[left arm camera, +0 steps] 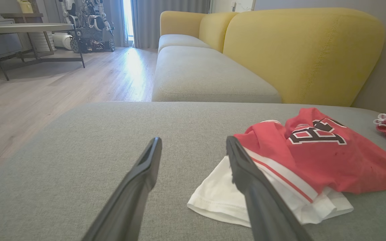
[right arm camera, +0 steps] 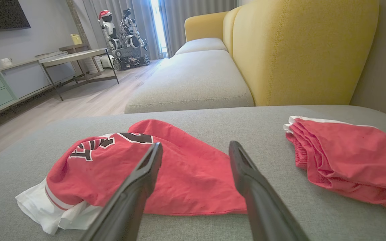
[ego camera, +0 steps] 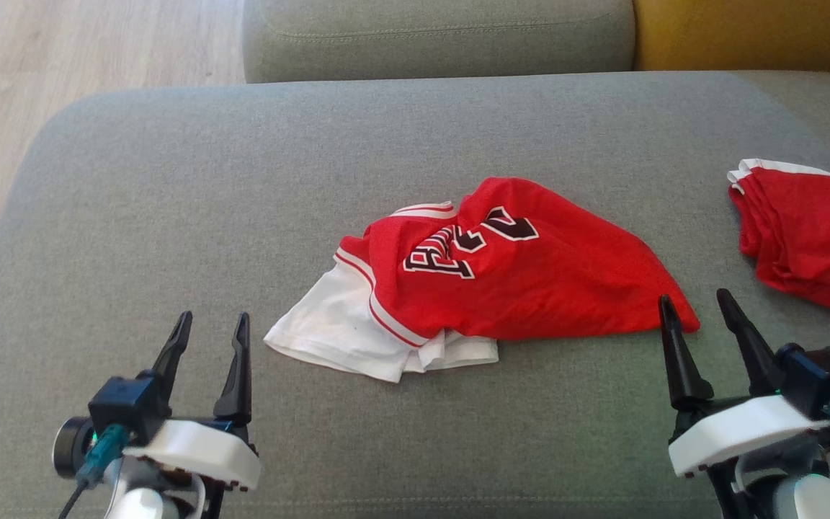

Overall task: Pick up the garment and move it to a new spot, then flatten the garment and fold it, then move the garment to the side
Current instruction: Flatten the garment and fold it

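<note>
While both claws stand released, with their dark fingers spread and nothing between them, the garment (ego camera: 530,274) lies crumpled on the grey sofa cushion (ego camera: 386,137), in the stretch between the two arms and slightly ahead of their tips. It is a red jersey with black, white-edged lettering on its upper folds. A white layer with red-striped trim spills out from under its near edge.

From the left claw (ego camera: 215,315), the garment lies ahead and to the right. Its white corner lies just beside that claw's right finger but apart from it in the head view, and bare grey fabric lies straight ahead between the fingers.

From the right claw (ego camera: 694,294), the garment spreads ahead and to the left. Its pointed red corner reaches the tip of that claw's left finger and runs partly into the gap between the fingers. I cannot tell whether finger and cloth touch.

Ahead and to the right of the right claw lies a second red piece (ego camera: 811,238) with white trim, loosely folded, with a strip of bare cushion between it and the garment.

Farther ahead of both claws, another grey seat meets a yellow backrest (ego camera: 746,32). Ahead and to the left of the left claw is the wooden floor (ego camera: 98,43), with a table (left arm camera: 28,28) and another robot (left arm camera: 89,23) far beyond.
</note>
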